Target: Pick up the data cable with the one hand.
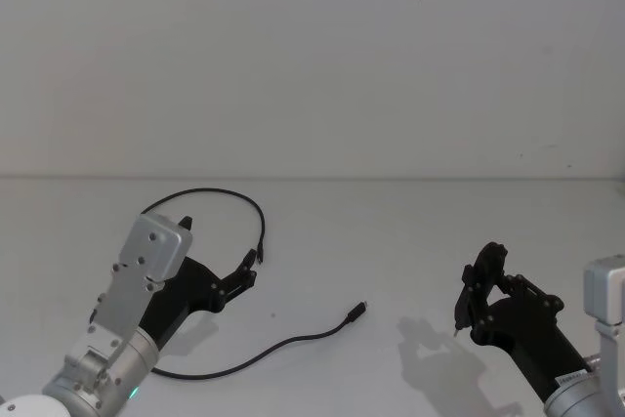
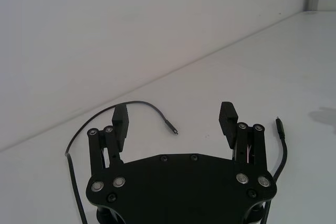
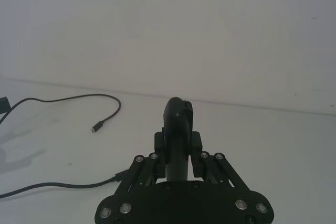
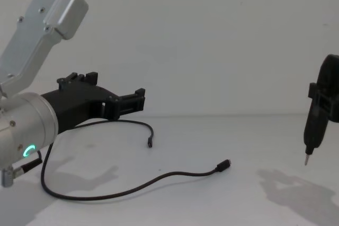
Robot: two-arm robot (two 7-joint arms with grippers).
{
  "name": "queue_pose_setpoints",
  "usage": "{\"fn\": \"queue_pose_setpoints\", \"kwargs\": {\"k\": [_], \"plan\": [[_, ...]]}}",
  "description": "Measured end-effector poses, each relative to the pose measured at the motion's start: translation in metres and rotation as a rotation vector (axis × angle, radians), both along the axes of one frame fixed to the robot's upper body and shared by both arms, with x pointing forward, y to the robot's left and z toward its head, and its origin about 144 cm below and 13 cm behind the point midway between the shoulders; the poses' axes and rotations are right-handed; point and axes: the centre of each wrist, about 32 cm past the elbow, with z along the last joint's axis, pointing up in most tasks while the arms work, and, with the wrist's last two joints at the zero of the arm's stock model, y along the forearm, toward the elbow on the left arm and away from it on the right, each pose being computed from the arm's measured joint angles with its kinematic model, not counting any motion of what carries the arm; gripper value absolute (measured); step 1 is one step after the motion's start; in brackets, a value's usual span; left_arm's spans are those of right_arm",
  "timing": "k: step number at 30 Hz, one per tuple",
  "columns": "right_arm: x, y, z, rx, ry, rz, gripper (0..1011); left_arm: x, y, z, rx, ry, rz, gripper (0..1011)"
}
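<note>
- My left hand (image 2: 174,115), spread and empty, hovers over the cable (image 1: 217,191), which loops on the bench (image 1: 410,241) just below.
- My right hand (image 3: 178,148), clamped on a black tool (image 3: 177,114), sits farther off.

A robot test bench, seemingly a lab: a plain white tabletop (image 1: 410,231) meets a blank white wall (image 1: 293,65) at twelve o'clock.
</note>
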Motion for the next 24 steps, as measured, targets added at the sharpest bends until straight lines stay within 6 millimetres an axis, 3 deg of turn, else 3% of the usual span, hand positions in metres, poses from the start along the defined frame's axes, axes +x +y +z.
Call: {"fn": "queue_pose_setpoints", "kwargs": {"k": [24], "plan": [[0.0000, 0.0000, 0.0000, 0.000, 0.000, 0.000, 263, 0.0000, 0.0000, 0.0000, 0.000, 0.000, 0.000, 1000]]}}
